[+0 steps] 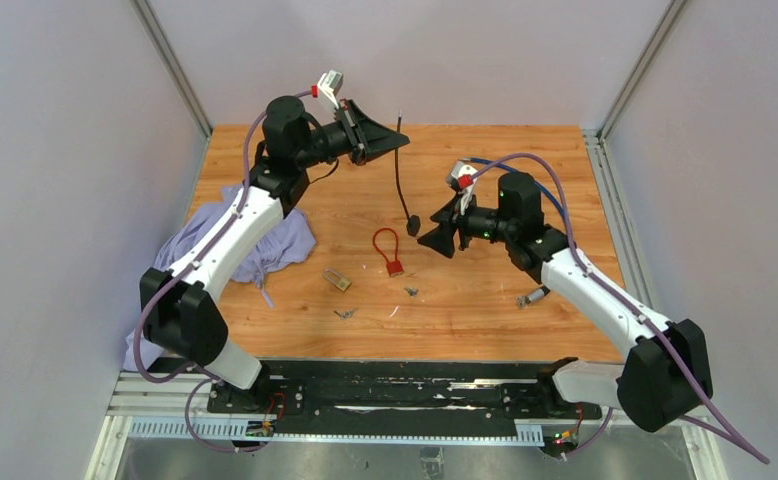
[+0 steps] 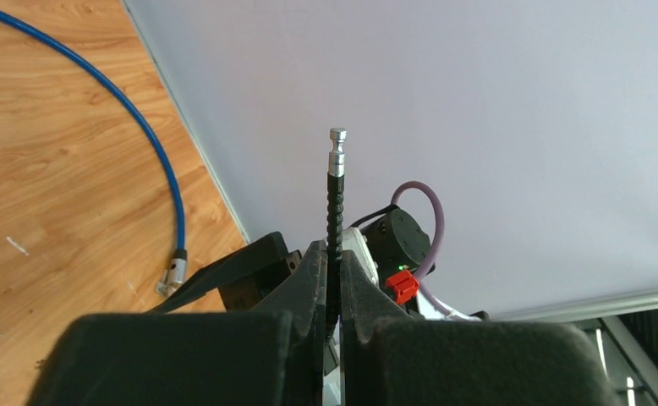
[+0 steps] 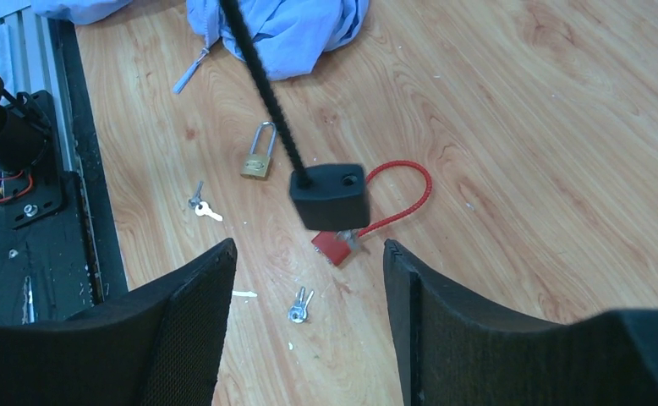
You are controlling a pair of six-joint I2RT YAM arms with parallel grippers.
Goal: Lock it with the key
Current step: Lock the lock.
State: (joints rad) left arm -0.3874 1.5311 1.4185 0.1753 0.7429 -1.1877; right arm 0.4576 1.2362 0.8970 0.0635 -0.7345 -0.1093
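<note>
- The left gripper is clamped shut on the black cable just below its bare metal tip. It is held high over the far side of the table. Held like that, the cable hangs free and the tip stays exposed, I'd guess so it can be fed into the lock.
- The black lock body dangles at the cable's lower end, clear of the wood and near the middle of the table.
- The right gripper sits just to the right of that body, jaws spread wide with nothing in them. It looks lined up to take hold of the body and steady it.
- One bunch of keys lies on the near side by the red cable lock.
- A second bunch lies beside the brass padlock. I can't tell which one fits the black lock.
- A blue cloth is heaped on the left, well apart from all this.
</note>
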